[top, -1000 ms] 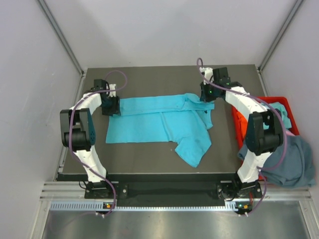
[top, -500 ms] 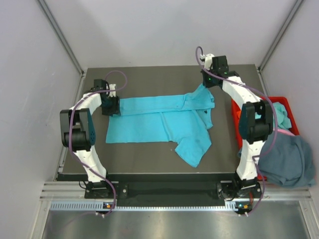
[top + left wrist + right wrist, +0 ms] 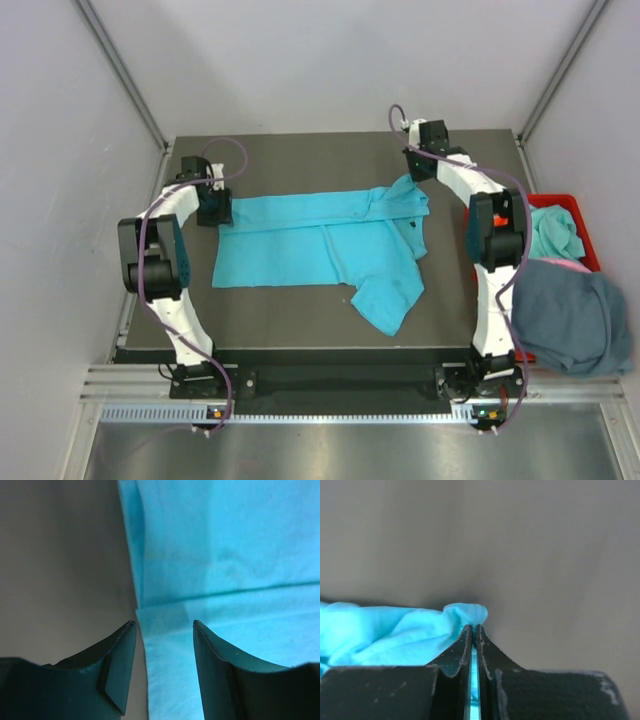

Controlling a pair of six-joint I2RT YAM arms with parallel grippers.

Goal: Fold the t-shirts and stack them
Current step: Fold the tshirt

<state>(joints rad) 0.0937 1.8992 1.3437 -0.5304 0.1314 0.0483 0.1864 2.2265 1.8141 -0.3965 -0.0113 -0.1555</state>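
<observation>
Turquoise is the colour of the work in hand: the turquoise t-shirt (image 3: 320, 245) lies spread across the middle of the table (image 3: 300, 160), part folded lengthwise, with one sleeve flopped toward the near edge. The slate blue-grey shirt (image 3: 575, 320) hangs over the red bin (image 3: 560, 203) off the table's right edge, so none is stacked yet.

From where I stand, the right gripper (image 3: 474, 627) is clamped on a small pinch of turquoise cloth at the shirt's far right end, near the table's far edge. The left gripper (image 3: 164, 625) stands with its jaws apart, straddling the shirt's left hem where two layers meet, holding nothing.

That is where I'd worry. The right pinch looks thin, right at the fingertips, and a firm tug could pull it free. If the right arm pulls before the left closes, I'd expect the whole shirt to slide and the fold to open. The left jaws might also catch only one layer.
</observation>
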